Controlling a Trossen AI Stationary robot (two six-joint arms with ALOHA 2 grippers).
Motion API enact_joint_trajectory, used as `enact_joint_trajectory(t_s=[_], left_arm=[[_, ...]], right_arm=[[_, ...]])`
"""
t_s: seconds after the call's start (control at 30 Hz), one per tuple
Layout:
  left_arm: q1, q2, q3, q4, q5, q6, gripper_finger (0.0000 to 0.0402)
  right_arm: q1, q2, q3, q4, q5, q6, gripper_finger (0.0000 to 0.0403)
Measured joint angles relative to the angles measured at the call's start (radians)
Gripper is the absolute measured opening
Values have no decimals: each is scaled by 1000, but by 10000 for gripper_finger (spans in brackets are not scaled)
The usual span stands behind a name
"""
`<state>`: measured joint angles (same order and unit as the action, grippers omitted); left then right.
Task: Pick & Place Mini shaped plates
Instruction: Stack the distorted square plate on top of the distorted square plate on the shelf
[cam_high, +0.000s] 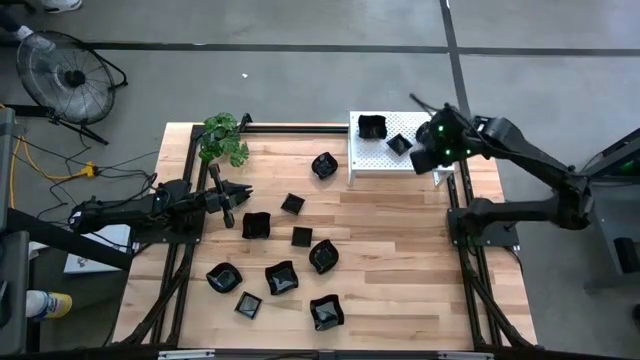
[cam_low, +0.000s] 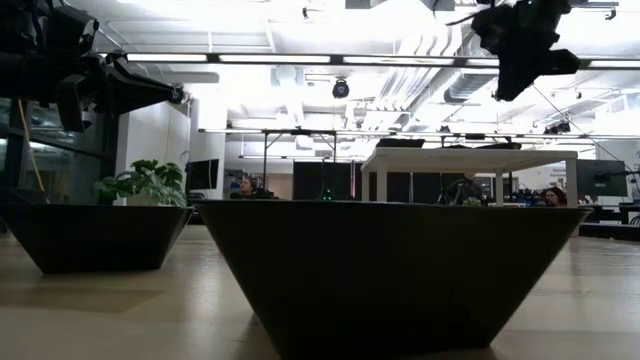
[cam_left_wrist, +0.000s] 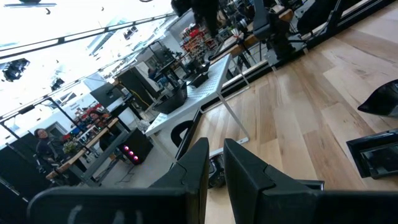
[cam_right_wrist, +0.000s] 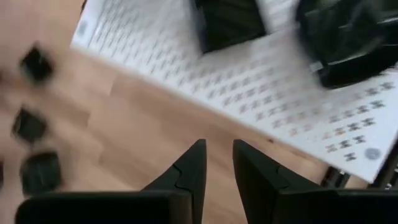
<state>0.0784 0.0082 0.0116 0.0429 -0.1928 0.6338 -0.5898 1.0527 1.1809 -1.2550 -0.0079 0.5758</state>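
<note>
Several mini shaped plates, small glossy black dishes, lie scattered on the wooden table, such as one (cam_high: 324, 165) near the rack and one (cam_high: 326, 313) at the front. Three more plates (cam_high: 372, 127) (cam_high: 399, 144) sit on the white perforated rack (cam_high: 385, 165). My right gripper (cam_high: 422, 158) hovers over the rack's right end; in its wrist view the gripper (cam_right_wrist: 217, 168) is open and empty above the rack (cam_right_wrist: 249, 93), beside two of the plates (cam_right_wrist: 230, 22) (cam_right_wrist: 348, 43). My left gripper (cam_high: 235, 200) waits at the table's left, and its gripper (cam_left_wrist: 216, 165) is shut and holds nothing.
A potted plant (cam_high: 222, 138) stands at the table's back left corner. Black frame rails run along the table's left and right edges. In the low view one plate (cam_low: 390, 270) fills the foreground and another (cam_low: 95, 235) sits left of it.
</note>
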Motion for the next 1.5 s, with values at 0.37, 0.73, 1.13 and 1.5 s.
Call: enact_joint_trajectory(t_s=[0.37,0.73,1.13,1.5], left_arm=[[0,0,0,0,0,0,46],[0,0,0,0,0,0,46],[0,0,0,0,-1,0,46],[0,0,0,0,-1,0,46]], right_arm=[[384,1,0,-32,-14,-113,74],[662,100,0,117,-61,73,74],[839,383,0,297,-116,581,74],[986,701,0,718,-222,918,74]])
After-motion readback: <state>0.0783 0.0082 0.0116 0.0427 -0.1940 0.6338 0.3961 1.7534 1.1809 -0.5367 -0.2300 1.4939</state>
